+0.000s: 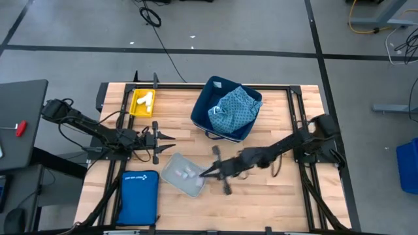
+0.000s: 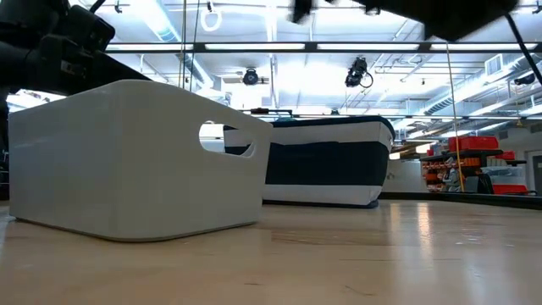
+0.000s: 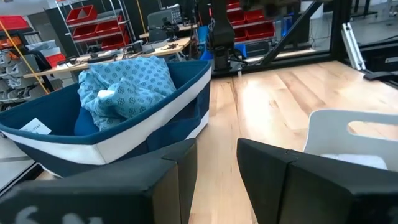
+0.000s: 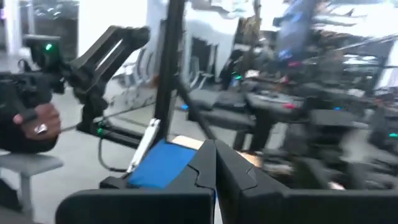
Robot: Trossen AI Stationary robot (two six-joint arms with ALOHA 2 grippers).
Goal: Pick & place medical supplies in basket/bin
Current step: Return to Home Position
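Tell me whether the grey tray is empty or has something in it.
Not empty: small pale vials lie inside the grey tray, seen from above.

Bin (image 1: 201, 112): navy, white band. Cloth (image 1: 236, 109): teal, small round motifs. Small bin (image 1: 134, 108): yellow. Tray (image 1: 170, 167): translucent grey. Vials (image 1: 188, 174): white. Pouch (image 1: 138, 199): blue, white print. Table (image 1: 274, 196): pale wood.

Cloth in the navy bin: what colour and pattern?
Teal cloth, small repeating dark motifs; left wrist view shows it best.
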